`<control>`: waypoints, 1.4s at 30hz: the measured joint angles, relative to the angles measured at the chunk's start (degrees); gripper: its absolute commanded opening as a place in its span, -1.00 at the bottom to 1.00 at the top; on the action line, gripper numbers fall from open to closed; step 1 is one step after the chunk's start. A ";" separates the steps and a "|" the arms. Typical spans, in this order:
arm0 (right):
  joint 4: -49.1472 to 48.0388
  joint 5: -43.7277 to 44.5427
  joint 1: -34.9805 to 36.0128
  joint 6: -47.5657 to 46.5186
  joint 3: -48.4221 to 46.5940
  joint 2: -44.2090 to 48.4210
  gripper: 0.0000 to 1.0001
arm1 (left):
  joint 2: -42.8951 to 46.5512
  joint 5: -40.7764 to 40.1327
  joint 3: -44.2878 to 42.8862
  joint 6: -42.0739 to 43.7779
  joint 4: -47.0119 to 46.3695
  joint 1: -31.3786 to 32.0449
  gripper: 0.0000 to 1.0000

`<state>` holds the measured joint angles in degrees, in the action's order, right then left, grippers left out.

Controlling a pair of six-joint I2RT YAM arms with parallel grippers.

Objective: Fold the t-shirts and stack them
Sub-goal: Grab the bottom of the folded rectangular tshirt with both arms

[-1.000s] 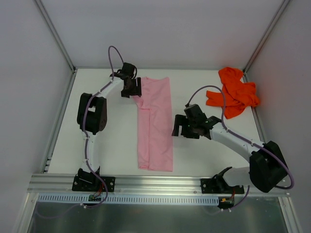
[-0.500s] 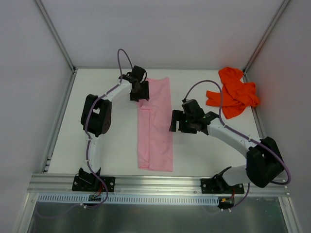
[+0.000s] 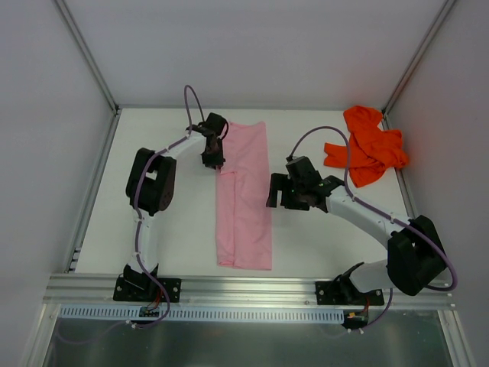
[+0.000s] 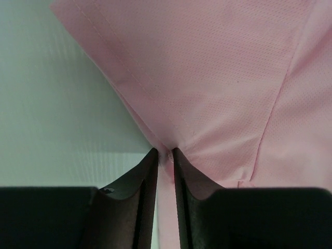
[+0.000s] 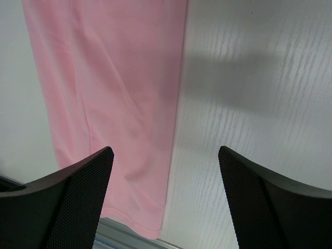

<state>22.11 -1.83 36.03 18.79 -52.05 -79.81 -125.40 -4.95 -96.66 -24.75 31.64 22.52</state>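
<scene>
The left gripper (image 4: 165, 155), jaws nearly closed, pinches the left edge of the pink t-shirt (image 3: 246, 206). The right gripper (image 5: 165, 151) gapes empty beside it. The orange t-shirt (image 3: 370, 145) lies crumpled far right.

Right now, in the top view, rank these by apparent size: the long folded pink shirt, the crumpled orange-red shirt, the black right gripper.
1. Long folded pink shirt.
2. Crumpled orange-red shirt, clearly smaller.
3. Black right gripper, smallest, though raised nearer the camera.
</scene>
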 measured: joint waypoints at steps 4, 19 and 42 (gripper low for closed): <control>0.00 -0.02 0.00 0.00 0.04 0.00 0.71 | 1.42 -0.81 1.90 -0.26 -0.94 0.00 -0.81; -0.20 -0.57 0.00 -0.74 -0.26 -0.28 0.71 | 5.18 -3.28 2.86 -1.20 -1.29 -2.40 0.16; 2.23 0.13 0.00 -1.97 -2.01 -0.44 0.71 | -4.59 -2.84 -10.56 0.98 -1.40 -6.69 0.02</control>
<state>24.34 -1.69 36.03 16.82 -54.06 -80.25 -129.99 -7.79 -107.22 -23.77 30.24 15.84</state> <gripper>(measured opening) 0.856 0.530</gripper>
